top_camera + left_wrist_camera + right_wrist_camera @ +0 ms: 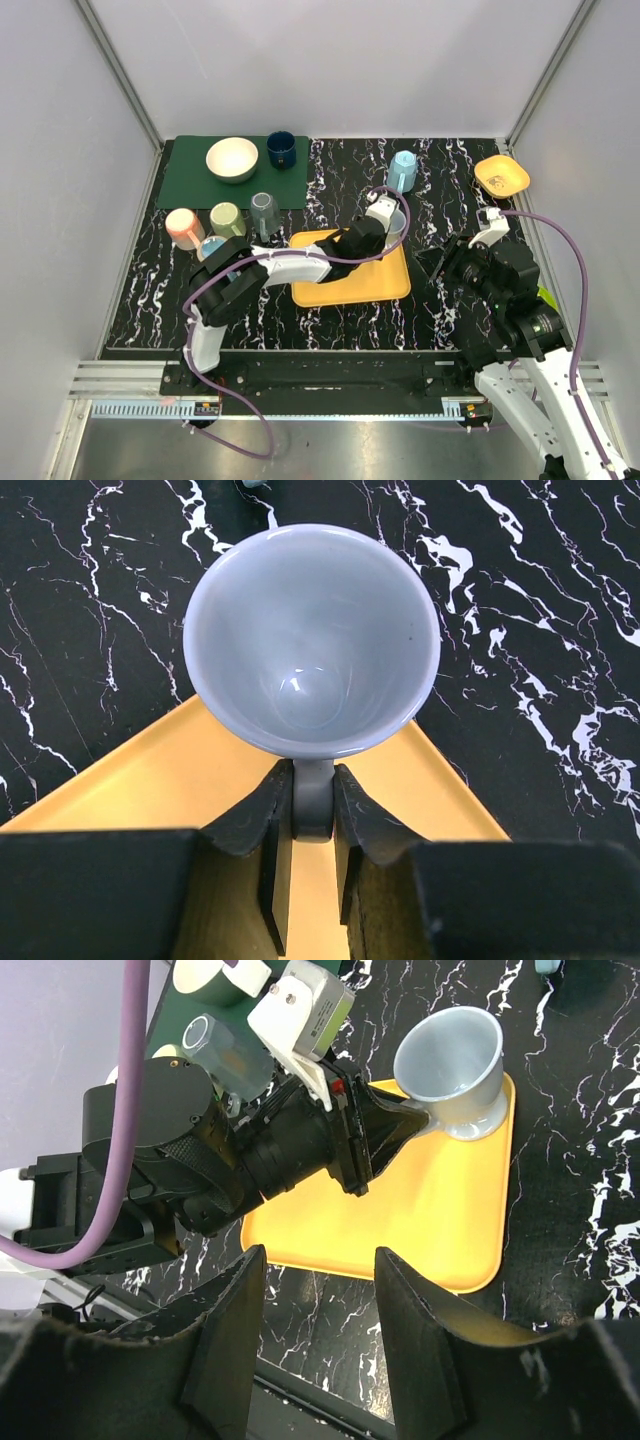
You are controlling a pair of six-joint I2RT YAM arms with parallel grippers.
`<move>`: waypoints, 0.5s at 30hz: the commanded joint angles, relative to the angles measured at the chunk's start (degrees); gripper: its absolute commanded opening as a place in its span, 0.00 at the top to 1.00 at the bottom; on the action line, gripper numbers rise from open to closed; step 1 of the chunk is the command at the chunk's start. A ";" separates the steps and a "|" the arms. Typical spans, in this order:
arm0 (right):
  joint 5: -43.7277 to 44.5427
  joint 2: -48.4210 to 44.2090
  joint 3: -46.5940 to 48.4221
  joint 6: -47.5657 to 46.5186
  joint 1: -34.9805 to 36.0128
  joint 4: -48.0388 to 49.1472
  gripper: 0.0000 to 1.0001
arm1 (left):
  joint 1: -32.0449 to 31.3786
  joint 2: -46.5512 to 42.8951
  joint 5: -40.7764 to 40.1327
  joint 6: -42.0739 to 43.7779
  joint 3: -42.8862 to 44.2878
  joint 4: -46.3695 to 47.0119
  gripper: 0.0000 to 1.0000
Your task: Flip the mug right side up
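A pale grey mug (pixel 395 222) (pixel 310 640) (pixel 450 1055) has its mouth up at the far right corner of the yellow tray (pixel 350 285) (pixel 120 785) (pixel 420 1210). Its base looks to rest on the tray, and its inside is empty. My left gripper (pixel 376 232) (pixel 312 805) (pixel 402 1125) is shut on the mug's handle, which sits between the two black fingers. My right gripper (pixel 437 265) (pixel 315 1295) hovers open over the table, right of the tray, with nothing in it.
A light blue mug (pixel 403 170) stands behind the tray and a yellow bowl (pixel 502 177) at the far right. A green mat (pixel 190 185) holds a white bowl (pixel 232 159) and a dark blue cup (pixel 281 149). Several cups (pixel 227 218) cluster left of the tray.
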 commanded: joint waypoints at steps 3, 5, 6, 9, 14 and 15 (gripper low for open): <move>1.78 0.08 0.14 -1.10 0.72 0.47 0.47 | -0.40 -3.49 -2.54 0.04 -0.77 3.33 0.57; 2.04 0.17 0.40 -1.01 0.81 0.39 0.47 | -0.40 -6.39 -3.77 0.30 -2.54 3.25 0.48; 2.21 0.43 0.58 -1.01 0.73 0.39 0.47 | -0.48 -7.61 -5.26 0.39 -4.12 2.81 0.45; 4.76 2.35 1.81 0.04 0.81 0.91 0.46 | -0.92 -14.90 -7.55 0.39 -7.72 0.44 0.36; 18.01 12.19 7.06 2.68 0.72 3.01 0.44 | -1.80 -33.18 -12.30 -2.68 -13.87 -7.89 0.17; 19.95 17.52 8.21 2.68 0.72 3.54 0.43 | -1.98 -35.73 -13.70 -3.38 -14.67 -9.57 0.17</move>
